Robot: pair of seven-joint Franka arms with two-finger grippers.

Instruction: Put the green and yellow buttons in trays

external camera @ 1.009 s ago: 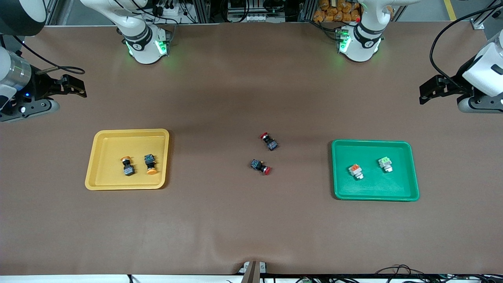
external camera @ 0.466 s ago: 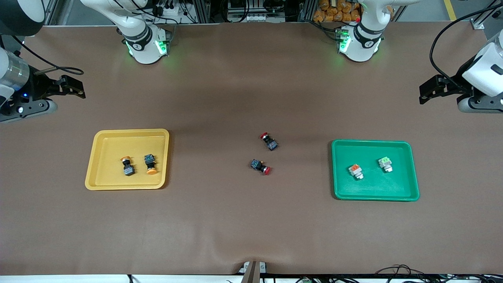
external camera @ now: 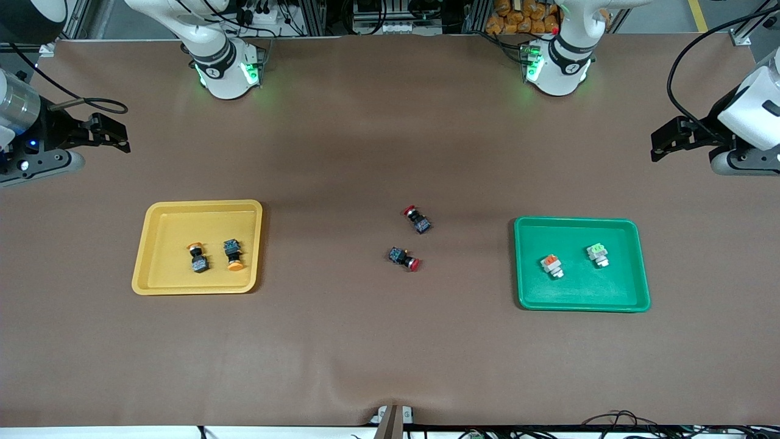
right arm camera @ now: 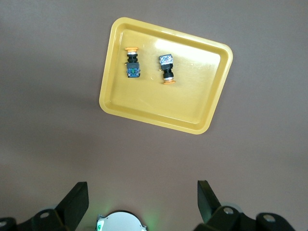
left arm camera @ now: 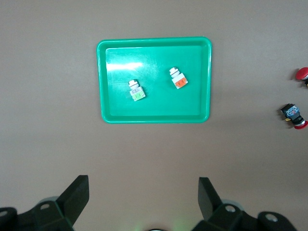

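1. Resting in the yellow tray toward the right arm's end of the table are two black-bodied buttons with yellow-orange caps, lying on their sides just beside each other but apart.
2. One yellow-capped button has its cap turned away from the front camera; the other yellow-capped button has its cap turned toward that camera.
3. The green tray sits toward the left arm's end of the table and holds two white-bodied buttons, well apart from each other.
4. The green-capped button lies in the green tray, slightly farther from the front camera than the orange-capped white button beside it.
5. Two red-capped black buttons lie on the bare brown table between the trays: one red button farther from the front camera, the other red button nearer to it.
6. The right gripper hangs over the bare table at the right arm's end, its fingers spread wide and holding nothing.
7. The left gripper hangs over the bare table at the left arm's end, its fingers likewise spread wide and holding nothing.
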